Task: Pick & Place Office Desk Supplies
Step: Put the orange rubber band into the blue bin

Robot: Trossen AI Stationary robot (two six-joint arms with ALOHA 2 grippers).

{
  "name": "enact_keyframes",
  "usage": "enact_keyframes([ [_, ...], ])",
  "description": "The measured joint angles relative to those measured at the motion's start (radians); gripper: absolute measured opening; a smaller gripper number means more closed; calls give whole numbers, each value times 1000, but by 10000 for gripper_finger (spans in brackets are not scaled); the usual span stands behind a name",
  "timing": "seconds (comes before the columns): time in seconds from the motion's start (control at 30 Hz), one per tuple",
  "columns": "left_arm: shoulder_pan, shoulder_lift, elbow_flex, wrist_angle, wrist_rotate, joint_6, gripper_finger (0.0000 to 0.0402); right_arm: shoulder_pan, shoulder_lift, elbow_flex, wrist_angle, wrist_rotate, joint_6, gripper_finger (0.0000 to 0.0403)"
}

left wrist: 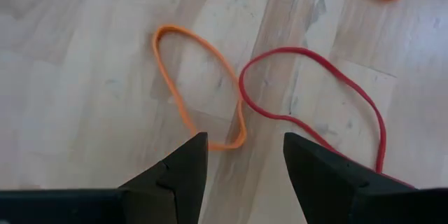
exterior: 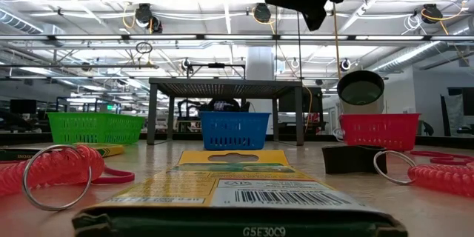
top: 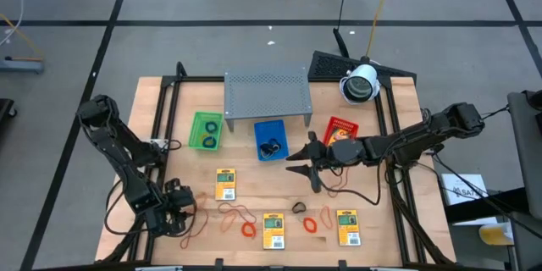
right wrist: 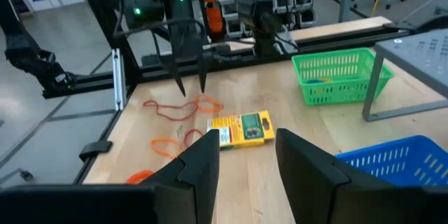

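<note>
Three yellow packets lie flat on the table [top: 224, 184], [top: 272, 230], [top: 348, 226]. Thin orange and red rubber-band loops [top: 237, 214] lie between them, with a dark clip [top: 299, 207] and an orange ring [top: 311, 223]. My left gripper [top: 188, 213] is open near the table's near left corner, pointing down. In the left wrist view [left wrist: 243, 140] an orange loop [left wrist: 199, 84] and a red loop [left wrist: 315, 105] lie below it, and the orange loop's end lies between the fingertips. My right gripper [top: 303, 178] is open above the table's middle; its wrist view [right wrist: 245, 136] shows a packet [right wrist: 241, 129] beyond the fingers.
Green tray [top: 206, 130], blue tray [top: 271, 140] and red tray [top: 342, 129] stand in a row in front of the grey perforated shelf [top: 266, 93]. A white round device [top: 360, 85] sits at the far right. Red coiled cords with rings [exterior: 52, 170] lie near the low camera.
</note>
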Motion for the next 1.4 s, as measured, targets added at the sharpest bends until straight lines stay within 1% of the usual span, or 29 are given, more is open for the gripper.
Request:
enact_keyframes([
  [0.13,0,0,-21,37,-6,0,198,-3,0,0,2,0,0,130],
  [0.33,1,0,-29,37,-18,-12,198,-3,0,-2,-2,0,0,130],
  [0.57,1,2,-29,21,-11,-30,194,-3,0,-61,22,1,1,130],
  [0.67,1,2,-29,-17,26,-57,174,-3,0,-91,28,3,26,130],
  [0.77,1,2,-29,-45,66,-78,142,-3,0,-118,29,27,62,130],
  [1.07,26,2,-29,-46,69,-101,54,-25,0,-139,27,27,80,130],
  [1.17,39,2,-29,-51,68,-98,15,-30,0,-139,27,27,80,130],
  [1.2,44,2,-29,-53,62,-95,9,-30,0,-139,27,27,80,130],
  [1.4,91,2,-27,-57,18,-90,5,-30,0,-139,29,27,80,130],
])
